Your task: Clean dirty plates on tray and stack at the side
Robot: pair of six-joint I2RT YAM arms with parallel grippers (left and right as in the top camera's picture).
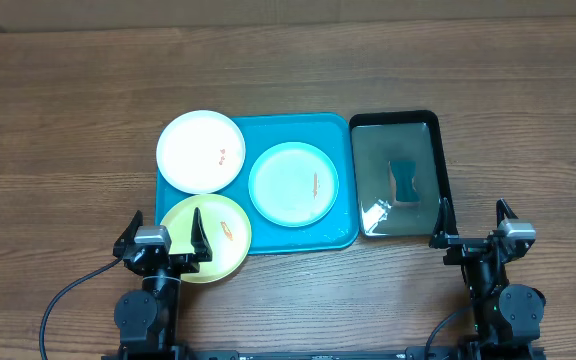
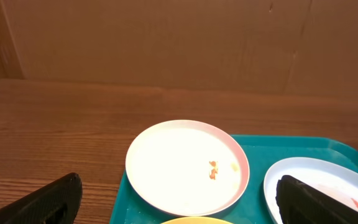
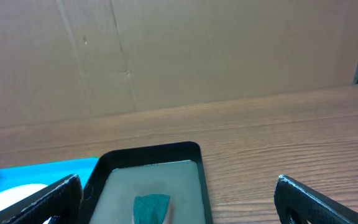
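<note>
The teal tray carries three plates. A white plate with small orange smears overhangs its far left corner. The pale cyan plate with an orange streak lies in the middle. The yellow-green plate juts over the front left edge. My left gripper hangs open over the near left part of that plate, empty. In the left wrist view the white plate, cyan plate and tray lie ahead of the left gripper. My right gripper is open and empty.
A glossy black tray stands right of the teal one and holds murky water and a teal sponge. The right wrist view shows this black tray and the sponge ahead of the right gripper. A cardboard wall stands behind the table.
</note>
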